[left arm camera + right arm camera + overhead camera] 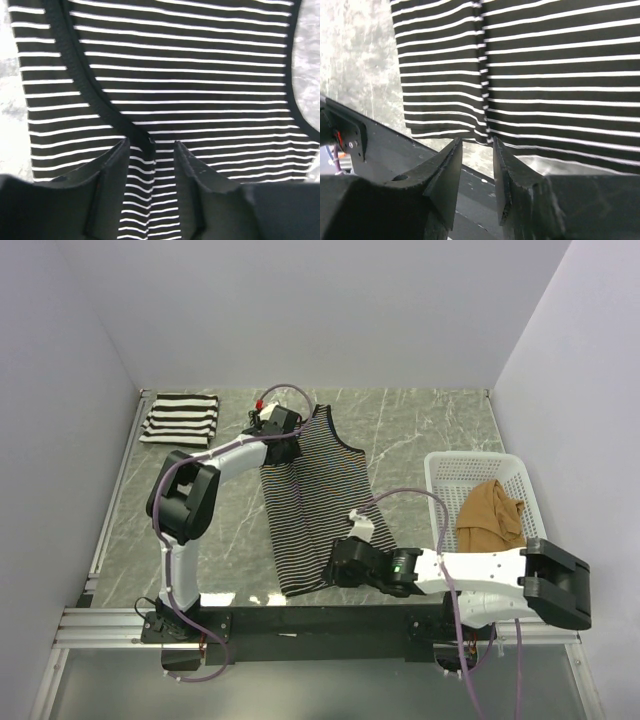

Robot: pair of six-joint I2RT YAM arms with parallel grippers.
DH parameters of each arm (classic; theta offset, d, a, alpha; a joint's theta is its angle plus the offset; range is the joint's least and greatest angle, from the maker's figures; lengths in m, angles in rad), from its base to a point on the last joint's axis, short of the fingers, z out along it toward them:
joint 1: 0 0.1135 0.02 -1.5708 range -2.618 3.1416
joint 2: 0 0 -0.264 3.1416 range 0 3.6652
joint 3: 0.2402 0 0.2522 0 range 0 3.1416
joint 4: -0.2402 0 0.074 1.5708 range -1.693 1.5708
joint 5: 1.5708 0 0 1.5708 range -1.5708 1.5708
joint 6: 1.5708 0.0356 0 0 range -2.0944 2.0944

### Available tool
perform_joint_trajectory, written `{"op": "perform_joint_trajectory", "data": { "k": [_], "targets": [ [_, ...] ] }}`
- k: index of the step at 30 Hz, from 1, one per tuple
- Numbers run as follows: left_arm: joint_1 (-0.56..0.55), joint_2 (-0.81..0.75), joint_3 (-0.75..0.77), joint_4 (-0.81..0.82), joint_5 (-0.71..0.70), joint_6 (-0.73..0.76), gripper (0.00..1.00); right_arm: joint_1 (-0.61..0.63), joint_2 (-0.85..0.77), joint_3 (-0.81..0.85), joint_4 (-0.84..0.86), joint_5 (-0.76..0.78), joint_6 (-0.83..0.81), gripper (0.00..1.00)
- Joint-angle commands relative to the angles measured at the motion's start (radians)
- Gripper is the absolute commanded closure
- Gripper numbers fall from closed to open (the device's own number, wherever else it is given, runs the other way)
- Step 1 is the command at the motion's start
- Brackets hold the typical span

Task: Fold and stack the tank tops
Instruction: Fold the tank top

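Observation:
The thin-striped tank top with dark trim lies flat in the middle of the table, neck end far. My left gripper is at its left underarm. In the left wrist view its jaws stand apart over the striped cloth, straddling the side seam below the dark armhole trim. My right gripper is at the near hem. In the right wrist view it is open and empty just short of the hem. The wide-striped top lies folded at the far left. The tan-brown top is bunched in the basket.
A white lattice basket stands at the right. A black rail runs along the near table edge, just on the near side of the right fingers. White walls close in the left, back and right sides.

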Motion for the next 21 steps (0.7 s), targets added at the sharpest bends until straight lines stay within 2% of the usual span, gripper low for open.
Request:
{"op": "perform_joint_trajectory", "data": {
  "k": [1, 3, 7, 8, 10, 12, 14, 21],
  "targets": [
    [-0.002, -0.108, -0.025, 0.103, 0.01, 0.043, 0.52, 0.007, -0.077, -0.01, -0.082, 0.105, 0.031, 0.61],
    [0.007, -0.136, -0.053, 0.111, -0.005, 0.037, 0.53, 0.017, -0.083, 0.011, -0.111, 0.135, 0.022, 0.61],
    [0.048, -0.182, -0.098, 0.086, -0.011, -0.015, 0.78, 0.038, 0.005, 0.107, -0.117, 0.149, -0.059, 0.61],
    [0.048, -0.18, -0.107, 0.086, -0.007, -0.02, 0.81, 0.038, 0.033, 0.132, -0.122, 0.146, -0.079, 0.61],
    [0.053, -0.159, -0.101, 0.063, -0.007, -0.017, 0.93, 0.038, 0.12, 0.207, -0.134, 0.145, -0.121, 0.66],
    [0.057, -0.127, -0.099, 0.049, 0.004, -0.014, 0.99, 0.037, 0.198, 0.259, -0.147, 0.148, -0.153, 0.69],
    [0.068, -0.11, -0.108, 0.051, 0.016, -0.014, 0.99, 0.037, 0.242, 0.282, -0.15, 0.157, -0.167, 0.75],
    [0.113, -0.024, -0.125, 0.058, 0.055, 0.009, 1.0, 0.063, 0.41, 0.313, -0.16, 0.146, -0.191, 0.83]
  ]
}}
